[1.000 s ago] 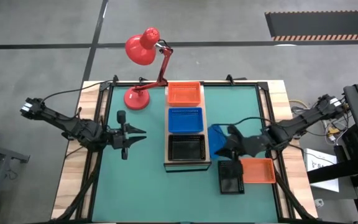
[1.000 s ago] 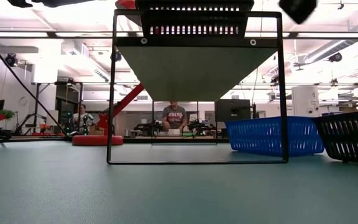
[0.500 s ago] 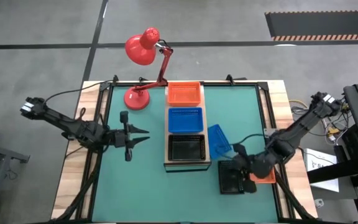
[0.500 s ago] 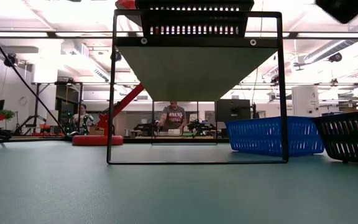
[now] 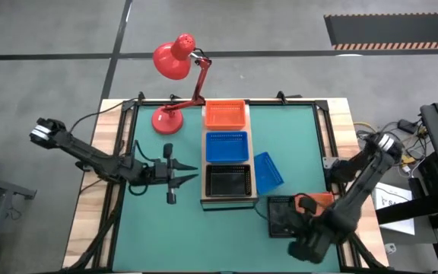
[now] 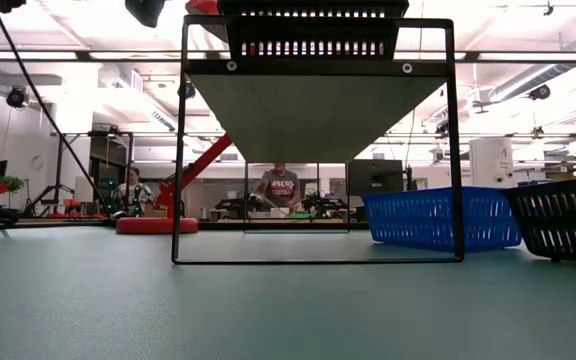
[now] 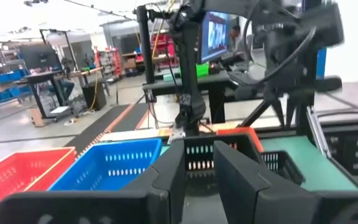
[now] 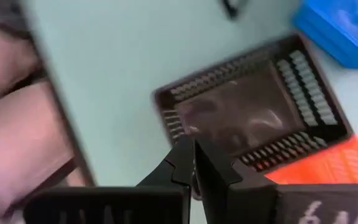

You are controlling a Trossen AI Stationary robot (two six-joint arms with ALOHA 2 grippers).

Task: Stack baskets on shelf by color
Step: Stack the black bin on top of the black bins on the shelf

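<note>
My right gripper [image 5: 304,245], jaws shut and empty, hangs at five o'clock above the loose black basket [image 5: 283,217]. The shelf [image 5: 229,201] holds three baskets; the red lamp [image 5: 175,61] stands at eleven. My left gripper [image 5: 190,176] has narrow jaws.

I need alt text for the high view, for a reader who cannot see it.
Seen from above, a shelf holds an orange basket, a blue basket and a black basket. The shut right gripper is near a loose black basket; the left gripper points at the shelf.
</note>
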